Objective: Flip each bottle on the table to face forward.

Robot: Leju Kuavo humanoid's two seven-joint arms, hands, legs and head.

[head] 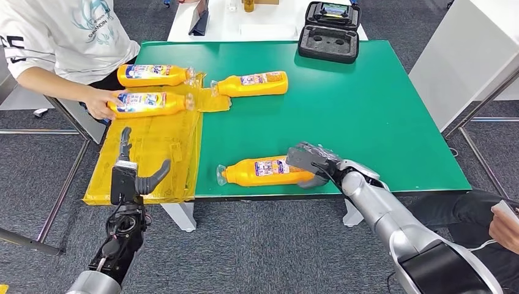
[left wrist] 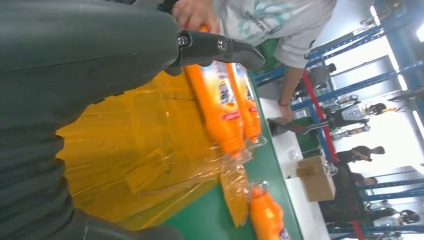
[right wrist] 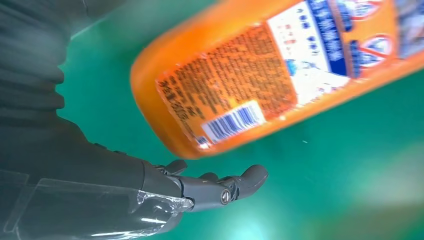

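1. Four orange plastic bottles lie on their sides on the green surface and the yellow sheet.
2. The nearest orange bottle lies by the front edge, its base at the right hand; that hand does not grip it.
3. The left hand hovers over the yellow plastic sheet, fingers spread, holding nothing.
4. A person's hand rests on the far-left bottle; the two others, and, lie just beyond it.
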